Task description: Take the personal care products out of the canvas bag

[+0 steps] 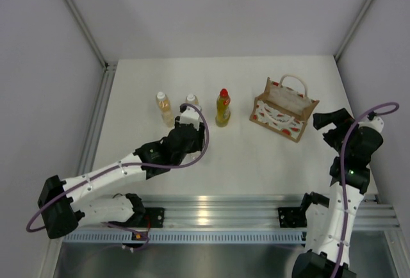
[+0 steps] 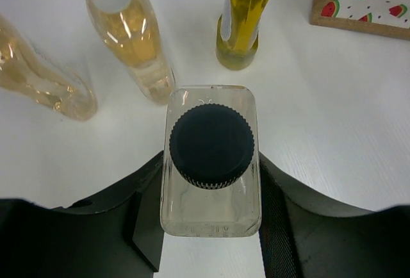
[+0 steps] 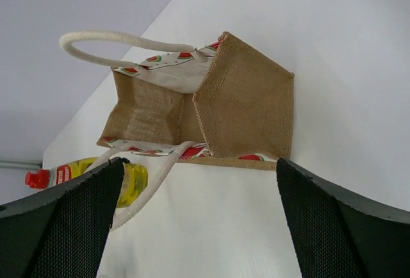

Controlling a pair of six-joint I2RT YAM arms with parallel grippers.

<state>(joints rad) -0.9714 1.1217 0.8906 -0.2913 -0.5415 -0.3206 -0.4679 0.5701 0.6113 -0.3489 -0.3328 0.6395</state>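
1. Currently my left gripper grasps the clear squarish bottle, dark cap up, one finger on each side.
2. Just beyond it, the left amber bottle, the right amber bottle and the yellow bottle stand upright on the table.
3. To their right, the canvas bag stands upright, mouth up.
4. My right gripper hangs near the bag's end, fingers spread wide, gripping nothing.

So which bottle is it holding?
The clear square one with the dark cap, in the left end effector; the yellow bottle and amber bottles stand free.
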